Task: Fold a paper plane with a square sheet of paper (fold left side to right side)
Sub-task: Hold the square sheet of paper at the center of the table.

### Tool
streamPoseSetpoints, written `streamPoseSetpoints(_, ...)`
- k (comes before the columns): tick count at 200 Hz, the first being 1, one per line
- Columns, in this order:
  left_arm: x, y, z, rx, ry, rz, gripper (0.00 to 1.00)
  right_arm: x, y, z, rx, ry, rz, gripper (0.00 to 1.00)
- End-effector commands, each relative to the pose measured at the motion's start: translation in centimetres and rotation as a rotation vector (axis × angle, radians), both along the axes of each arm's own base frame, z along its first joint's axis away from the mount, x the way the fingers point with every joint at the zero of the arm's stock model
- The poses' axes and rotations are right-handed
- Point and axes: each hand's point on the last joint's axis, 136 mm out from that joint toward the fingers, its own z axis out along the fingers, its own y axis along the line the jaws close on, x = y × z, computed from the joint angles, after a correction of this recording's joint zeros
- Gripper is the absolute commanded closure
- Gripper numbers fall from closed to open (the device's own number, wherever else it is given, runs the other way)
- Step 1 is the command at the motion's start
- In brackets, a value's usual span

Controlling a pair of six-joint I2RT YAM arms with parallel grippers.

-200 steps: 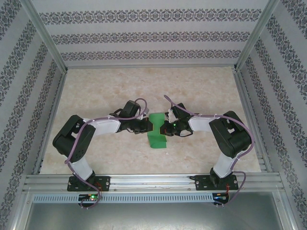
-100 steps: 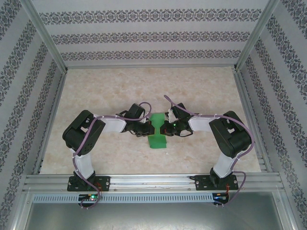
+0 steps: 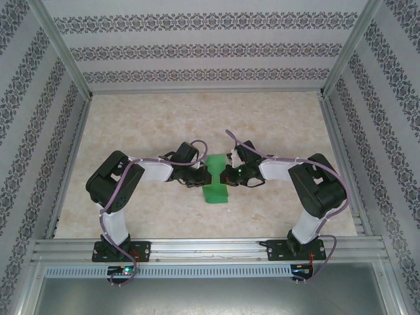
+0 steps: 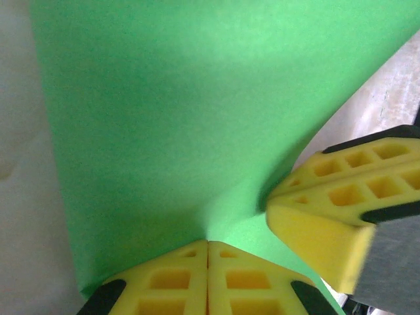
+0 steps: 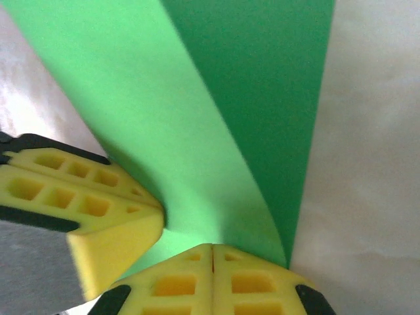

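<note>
The square sheet of paper (image 3: 215, 189) lies partly folded as a narrow bright-green strip on the table between both arms. My left gripper (image 3: 201, 176) comes at it from the left and my right gripper (image 3: 224, 176) from the right, tips close together over its middle. In the left wrist view the left gripper (image 4: 208, 243) is shut, its tips resting on the green paper (image 4: 164, 118), with the right gripper's yellow fingers (image 4: 315, 216) beside it. In the right wrist view the right gripper (image 5: 212, 247) is shut on top of the curved paper (image 5: 164, 118), near the left gripper's fingers (image 5: 98, 216).
The marble-patterned table (image 3: 144, 125) is walled by patterned panels and metal posts. An aluminium rail (image 3: 210, 249) runs along the near edge by the arm bases. Bare tabletop stretches behind the paper and to both sides.
The left arm lowered its gripper onto the paper's left edge, then held still. The right arm and the paper barely moved.
</note>
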Motion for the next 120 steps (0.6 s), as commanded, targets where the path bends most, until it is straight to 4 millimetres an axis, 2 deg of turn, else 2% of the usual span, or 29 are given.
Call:
streamPoseSetpoints(1,-1.6,1.2,-3.2,0.099,0.053,-0.008,0.93,1.0,1.1,2.4,0.043,-0.063,-0.001,1.0)
streamPoseSetpoints(23,-1.6,1.2,-3.2,0.1,0.055,-0.007,0.93,1.5,2.0,2.7,0.065,-0.075,0.008,1.0)
streamPoseSetpoints(64,-1.5,1.0,-3.0,0.096,0.053,-0.009,0.93,2.3,3.4,1.9,0.066,-0.068,0.011,1.0)
streamPoseSetpoints(120,-1.6,1.0,-3.0,0.096,0.057,-0.013,0.93,2.8,3.3,-0.6,0.005,-0.042,-0.006,1.0)
